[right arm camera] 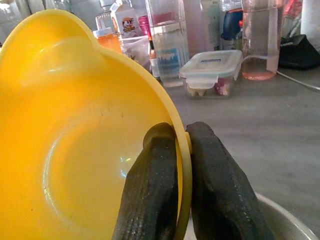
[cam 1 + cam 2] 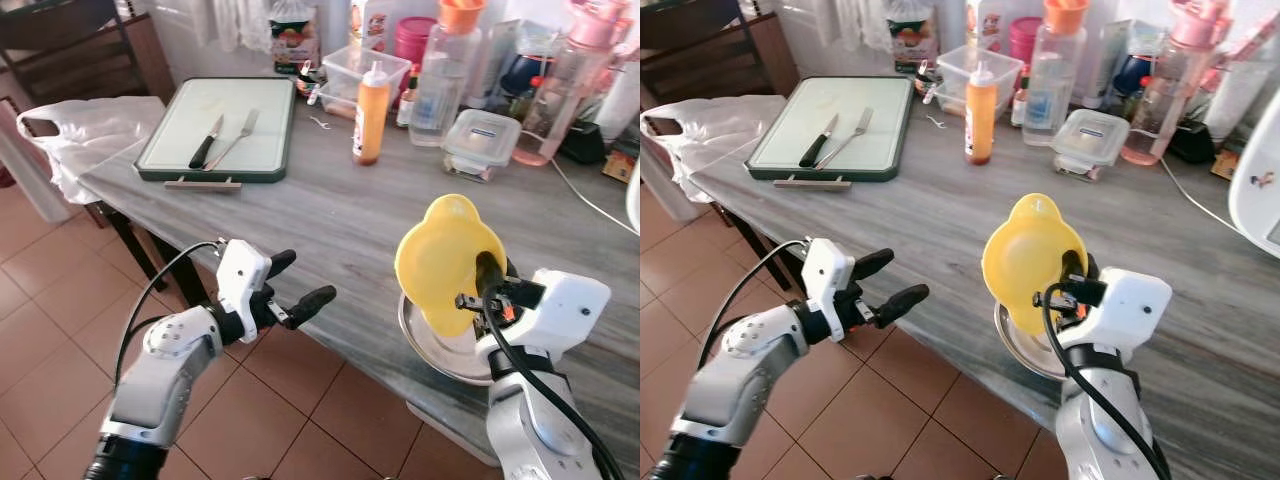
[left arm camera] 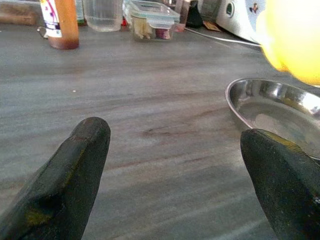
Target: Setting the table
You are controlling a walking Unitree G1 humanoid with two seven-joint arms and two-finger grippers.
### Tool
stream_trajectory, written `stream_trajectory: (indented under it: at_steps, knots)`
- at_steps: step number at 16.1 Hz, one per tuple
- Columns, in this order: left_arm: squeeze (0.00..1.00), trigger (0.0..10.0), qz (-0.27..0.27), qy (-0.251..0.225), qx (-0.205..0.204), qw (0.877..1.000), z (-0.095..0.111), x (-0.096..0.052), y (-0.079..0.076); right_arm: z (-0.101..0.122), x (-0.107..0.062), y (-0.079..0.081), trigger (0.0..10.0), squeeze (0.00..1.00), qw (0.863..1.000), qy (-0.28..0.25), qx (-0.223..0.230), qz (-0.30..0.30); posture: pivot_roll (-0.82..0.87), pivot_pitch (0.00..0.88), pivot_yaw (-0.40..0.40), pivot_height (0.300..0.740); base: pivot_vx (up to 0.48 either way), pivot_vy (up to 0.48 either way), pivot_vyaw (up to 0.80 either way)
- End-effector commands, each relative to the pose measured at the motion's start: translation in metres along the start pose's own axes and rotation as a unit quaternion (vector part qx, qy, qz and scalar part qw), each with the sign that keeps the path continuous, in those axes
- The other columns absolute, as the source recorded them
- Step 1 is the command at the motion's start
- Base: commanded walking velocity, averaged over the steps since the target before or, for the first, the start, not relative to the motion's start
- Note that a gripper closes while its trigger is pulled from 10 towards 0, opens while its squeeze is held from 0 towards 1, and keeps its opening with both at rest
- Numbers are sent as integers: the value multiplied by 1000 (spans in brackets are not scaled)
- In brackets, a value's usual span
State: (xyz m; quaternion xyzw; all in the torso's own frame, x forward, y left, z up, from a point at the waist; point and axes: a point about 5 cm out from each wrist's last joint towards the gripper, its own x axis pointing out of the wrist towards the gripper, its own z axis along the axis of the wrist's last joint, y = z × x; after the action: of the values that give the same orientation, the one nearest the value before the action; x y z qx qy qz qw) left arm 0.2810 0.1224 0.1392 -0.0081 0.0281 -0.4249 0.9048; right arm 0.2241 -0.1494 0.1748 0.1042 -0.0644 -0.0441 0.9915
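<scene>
Table-setting looks barely begun: the right gripper (image 1: 172, 175) pinches the rim of a yellow plastic bowl (image 2: 440, 262), held tilted above a steel plate (image 3: 272, 112) at the table's (image 2: 330, 215) near edge, while knife (image 2: 206, 142) and fork (image 2: 236, 138) lie on the far cutting board (image 2: 262, 125). The left gripper (image 2: 297, 287) hovers wide open and empty off the table edge. No label on the bottles is readable.

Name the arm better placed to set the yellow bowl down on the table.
Right: the right gripper is shut on the yellow bowl's rim, above the steel plate. The left gripper is open.
</scene>
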Motion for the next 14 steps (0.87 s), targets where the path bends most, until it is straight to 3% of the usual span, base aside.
stream_trajectory:
  at_steps: [1,4,8,10,14]
  knots:
    - [0,10000,-18,10,5,1000,2,-9,-5,-6,11,5,10000,0,1000,13,0,2,57,159,-4,740,0,0,0]
    - [0,10000,-19,19,9,1000,-2,-16,-4,-11,29,17,10000,0,1000,15,-12,24,71,160,-6,740,0,0,0]
    - [0,10000,-14,28,5,1000,-10,-20,0,-25,53,18,10000,0,999,41,-23,10,84,154,-9,740,0,0,0]
    - [0,10000,-16,29,5,999,-15,-21,2,-21,65,22,10000,0,999,31,-29,8,87,151,-8,740,0,0,0]
    - [0,10000,-19,30,6,999,-17,-18,1,-22,70,22,10000,0,999,41,-32,-9,87,150,-6,740,0,0,0]
